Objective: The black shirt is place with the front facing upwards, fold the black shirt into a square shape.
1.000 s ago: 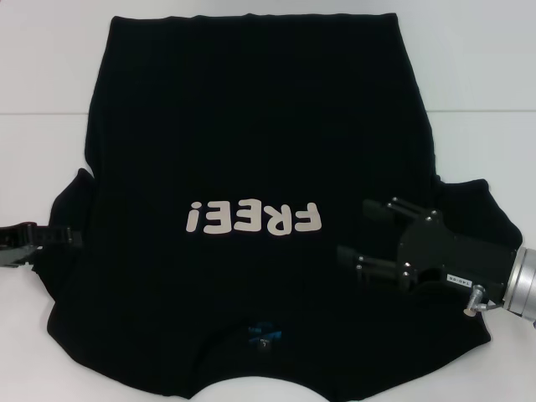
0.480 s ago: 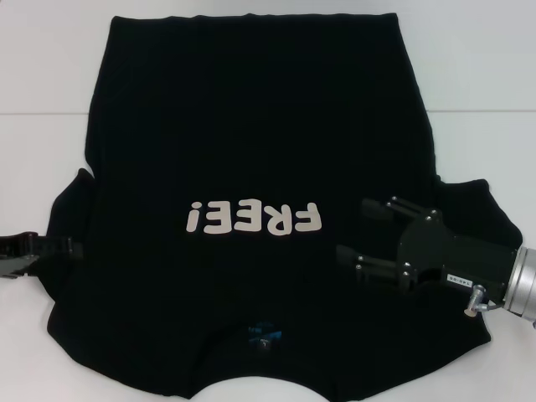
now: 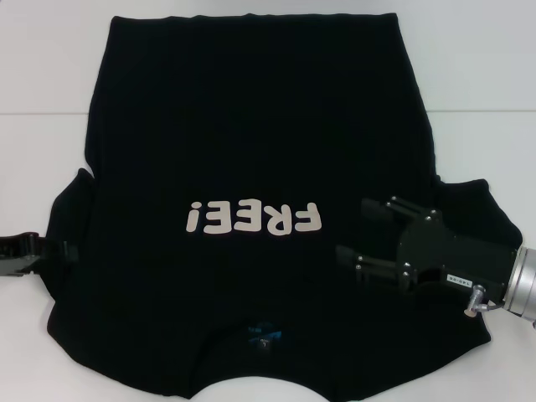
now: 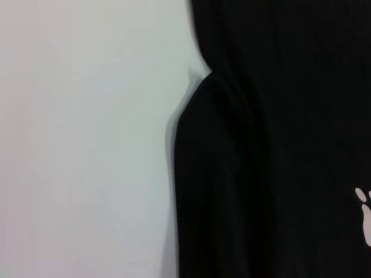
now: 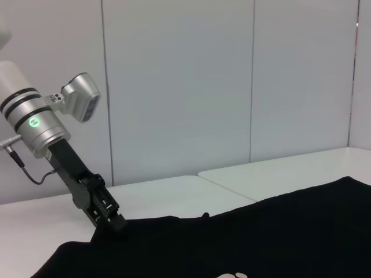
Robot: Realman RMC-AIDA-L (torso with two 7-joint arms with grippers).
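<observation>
Moved: since a second ago your left gripper has slid back a little toward the left edge, and the right gripper has hardly moved
Shirt: the black shirt lies flat on the white table, front up, collar near you and hem far away
Long way: the shirt runs from you to the far side, with a sleeve sticking out on each side
Letters: the pale "FREE!" lettering sits in the middle of the chest
Left hand: it is right at the tip of the left sleeve; you cannot tell if its fingers are wide or closed
Right hand: its fingers are spread wide and hold nothing; it hangs over the chest, just inside the right sleeve
Next move, my guess: each hand is nearest its own sleeve, so each sleeve should be folded in toward the letters
Watch out: nothing is folded yet
</observation>
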